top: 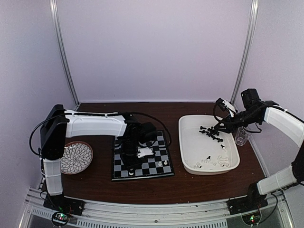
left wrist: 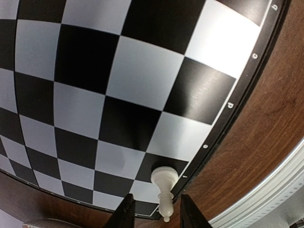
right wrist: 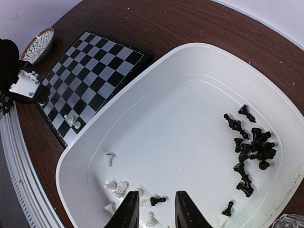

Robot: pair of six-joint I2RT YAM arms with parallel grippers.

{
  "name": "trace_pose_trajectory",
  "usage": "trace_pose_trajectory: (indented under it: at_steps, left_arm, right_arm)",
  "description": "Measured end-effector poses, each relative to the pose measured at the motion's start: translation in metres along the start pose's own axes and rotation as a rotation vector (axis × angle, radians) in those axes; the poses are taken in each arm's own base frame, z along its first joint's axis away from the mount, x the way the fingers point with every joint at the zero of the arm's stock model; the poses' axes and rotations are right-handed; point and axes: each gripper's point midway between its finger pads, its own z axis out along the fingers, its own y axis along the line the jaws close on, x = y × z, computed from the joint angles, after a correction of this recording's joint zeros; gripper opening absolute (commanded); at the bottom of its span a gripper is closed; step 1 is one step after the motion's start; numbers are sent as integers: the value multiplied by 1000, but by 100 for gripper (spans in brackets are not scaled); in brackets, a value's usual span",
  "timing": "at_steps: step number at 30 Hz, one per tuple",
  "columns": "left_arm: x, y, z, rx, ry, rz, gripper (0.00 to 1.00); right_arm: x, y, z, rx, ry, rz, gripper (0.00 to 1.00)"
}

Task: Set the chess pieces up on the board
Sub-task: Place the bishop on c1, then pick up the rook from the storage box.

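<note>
Left gripper (left wrist: pixel 156 205), jaws apart and gripping nothing, is hovering low over the board (left wrist: pixel 142 80). A white chess piece (left wrist: pixel 164 179) is sitting just ahead of the fingertips, on an edge square at six o'clock in the wrist view; whether it is upright or tipped cannot be told.

Right gripper (right wrist: pixel 156 208), jaws also apart and empty, is hanging over the white tray (right wrist: pixel 142 71), with a black pawn (right wrist: pixel 157 200) lying just beyond its tips.

The pieces are probably feather-light, hard, slick plastic that topples easily, so pinching the narrow waist above the base looks safest.

Roughly twelve black pieces (right wrist: pixel 251 147) are clustering at the tray's twelve to one o'clock. About seven white pieces (right wrist: pixel 116 186) are lying at its five to six o'clock. Two more white ones (right wrist: pixel 71 119) are standing near the board's five o'clock corner. Everything is resting on the brown tabletop (top: pixel 142 114).
</note>
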Motion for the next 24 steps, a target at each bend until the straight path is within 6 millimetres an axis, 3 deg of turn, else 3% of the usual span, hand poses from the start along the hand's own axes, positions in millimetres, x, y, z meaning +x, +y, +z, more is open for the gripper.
trace_pose_trajectory:
  at_steps: [4,7,10,15,17,20,24]
  left_arm:
    - [-2,-3,-12,11,-43,0,39]
    - [-5,0,-41,1,-131,-6,40]
    - [-10,6,-84,-15,-279,-31,42]
    - [-23,25,-172,-85,-653,-98,44]
    - [-29,26,-193,-89,-783,-121,48]
    - [-42,23,-198,-52,-931,-159,50]
    - [-72,22,-172,27,-1007,-224,50]
  right_arm:
    - [0,0,0,0,0,0,29]
    - [0,0,0,0,0,0,29]
    - [0,0,0,0,1,0,29]
    - [7,-2,0,16,31,-16,32]
    - [11,-3,-1,26,54,-27,34]
    - [19,-7,-5,57,110,-62,34]
    - [31,-19,-6,101,226,-89,33]
